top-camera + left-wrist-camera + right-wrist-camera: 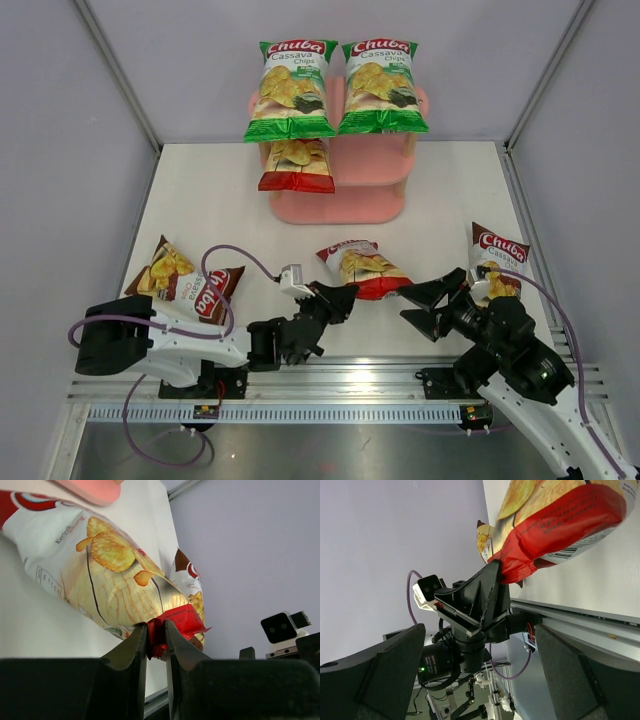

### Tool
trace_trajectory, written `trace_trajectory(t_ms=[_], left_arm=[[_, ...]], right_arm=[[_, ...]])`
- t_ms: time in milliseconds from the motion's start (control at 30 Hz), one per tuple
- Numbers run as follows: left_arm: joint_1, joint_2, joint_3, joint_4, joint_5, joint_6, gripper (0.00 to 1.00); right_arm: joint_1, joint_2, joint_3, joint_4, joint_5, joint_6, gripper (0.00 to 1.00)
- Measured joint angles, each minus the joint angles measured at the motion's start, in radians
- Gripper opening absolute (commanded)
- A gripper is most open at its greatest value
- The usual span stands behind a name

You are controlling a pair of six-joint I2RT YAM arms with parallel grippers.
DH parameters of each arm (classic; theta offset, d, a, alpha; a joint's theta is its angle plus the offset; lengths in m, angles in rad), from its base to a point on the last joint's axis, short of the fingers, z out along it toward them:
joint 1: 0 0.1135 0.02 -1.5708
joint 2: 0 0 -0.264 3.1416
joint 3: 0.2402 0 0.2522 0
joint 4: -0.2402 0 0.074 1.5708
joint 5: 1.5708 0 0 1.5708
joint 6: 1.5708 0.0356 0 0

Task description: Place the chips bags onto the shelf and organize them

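The pink shelf (345,205) stands at the back centre. Two green chips bags (292,88) (383,85) lie on its top board and a red bag (297,165) on the middle board. A second red bag (362,268) is held up above the table in front. My left gripper (335,298) is shut on its near red seam, as the left wrist view shows (156,636). My right gripper (430,303) is open and empty just right of that bag. Brown bags lie at the left (185,282) and the right (497,262).
The table's metal rail (330,380) runs along the near edge under both arms. Grey walls close in the back and sides. The right wrist view shows the left gripper (480,595) gripping the red bag (560,515) between my open fingers (395,665).
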Motion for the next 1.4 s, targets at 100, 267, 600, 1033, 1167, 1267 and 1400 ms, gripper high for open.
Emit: trace_trajectory(t_ms=[100,267,600,1033,1167,1267,1400], left_arm=[[-0.001,0.0,0.023,0.021,-0.007,0.034,0.0],[-0.016,0.0,0.031,0.083,-0.014,0.098,0.0],[-0.129,0.002,0.031,0.356,-0.043,0.418,0.0],[-0.33,0.228,0.151,0.664,-0.097,1.098,0.0],[-0.339,0.253,0.167,0.677,-0.099,1.147,0.0],[-0.339,0.257,0.171,0.684,-0.1,1.156,0.0],[-0.343,0.257,0.171,0.701,-0.101,1.145,0.0]], right_arm=[[0.0,0.034,-0.001,0.014,-0.014,0.001,0.99],[0.0,0.101,-0.018,0.048,-0.028,0.01,0.99],[0.0,0.17,-0.034,0.143,-0.046,0.046,0.99],[0.0,0.214,-0.053,0.192,-0.079,0.089,0.99],[0.0,0.223,-0.056,0.196,-0.094,0.087,0.87],[0.0,0.212,-0.057,0.196,-0.092,0.084,0.64],[0.0,0.184,-0.058,0.206,-0.078,0.07,0.5]])
